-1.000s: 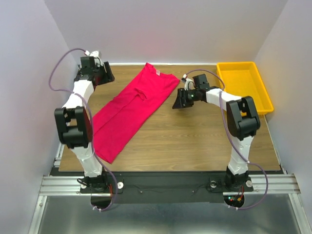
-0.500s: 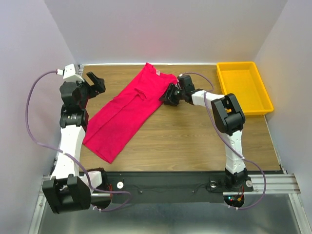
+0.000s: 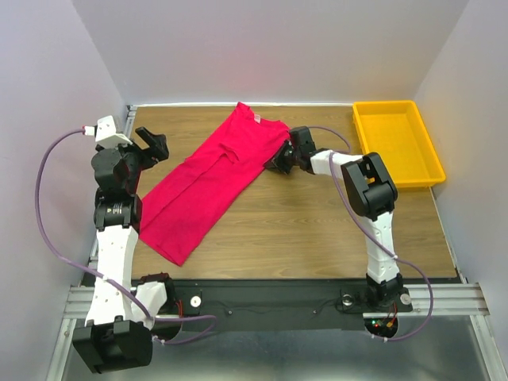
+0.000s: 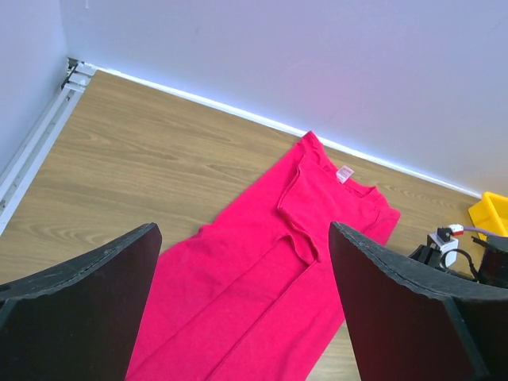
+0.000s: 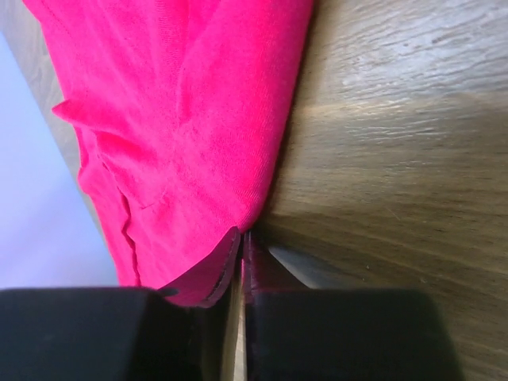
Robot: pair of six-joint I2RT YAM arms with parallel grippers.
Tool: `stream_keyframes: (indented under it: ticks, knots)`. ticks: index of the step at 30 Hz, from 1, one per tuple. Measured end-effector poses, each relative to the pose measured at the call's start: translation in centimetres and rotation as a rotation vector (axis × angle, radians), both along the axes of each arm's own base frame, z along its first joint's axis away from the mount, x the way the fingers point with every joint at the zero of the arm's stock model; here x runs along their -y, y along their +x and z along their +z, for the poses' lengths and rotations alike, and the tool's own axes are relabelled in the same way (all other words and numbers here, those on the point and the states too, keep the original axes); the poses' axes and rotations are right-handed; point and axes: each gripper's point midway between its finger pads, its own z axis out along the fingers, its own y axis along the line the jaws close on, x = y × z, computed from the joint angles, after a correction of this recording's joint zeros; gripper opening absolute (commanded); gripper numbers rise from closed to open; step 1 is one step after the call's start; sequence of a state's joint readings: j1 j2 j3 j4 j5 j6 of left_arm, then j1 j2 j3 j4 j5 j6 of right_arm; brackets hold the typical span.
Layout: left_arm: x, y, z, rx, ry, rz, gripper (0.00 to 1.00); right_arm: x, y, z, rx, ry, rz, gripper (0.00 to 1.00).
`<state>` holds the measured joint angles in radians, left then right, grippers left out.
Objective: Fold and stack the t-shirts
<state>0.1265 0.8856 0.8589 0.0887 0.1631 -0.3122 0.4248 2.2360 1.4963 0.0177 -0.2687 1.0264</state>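
Nearest the bases, the shirt [image 3: 208,181] starts at the lower left of the top view. It runs as a long folded strip diagonally up the table [image 3: 317,230] to its collar at upper centre, lying flat on the wood. The left gripper [image 3: 152,141] hangs at the left of the frame, just off the shirt's left edge, fingers spread wide with nothing in them. Over to the right gripper [image 3: 278,161], mid-frame at the shirt's right edge: it's low on the table, fingers pressed together, and its wrist view shows that edge pinched between the tips. A white label [image 4: 344,174] shows at the collar. Far upper right sits the yellow tray [image 3: 394,136], well apart from the shirt.
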Motion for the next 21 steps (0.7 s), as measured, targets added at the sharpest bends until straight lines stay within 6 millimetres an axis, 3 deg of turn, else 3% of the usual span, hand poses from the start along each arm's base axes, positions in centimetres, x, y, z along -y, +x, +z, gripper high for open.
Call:
stream_keyframes:
  ticks: [6,11,15,21]
  knots:
    - [0.0,-0.2,-0.6,-0.022,-0.003,0.001,0.99,0.3,-0.2,-0.2,0.012,0.000,-0.014,0.00]
    - [0.1,-0.3,-1.3,-0.040,-0.005,-0.002,0.98,2.4,-1.6,-0.2,0.015,-0.040,-0.011,0.01]
    - [0.4,-0.4,-1.6,-0.043,-0.011,-0.019,0.98,5.7,-1.9,-0.3,0.015,-0.069,-0.028,0.00]
    - [1.4,-0.4,-2.6,-0.061,-0.036,-0.071,0.98,13.0,-0.9,-0.3,0.016,-0.133,-0.089,0.01]
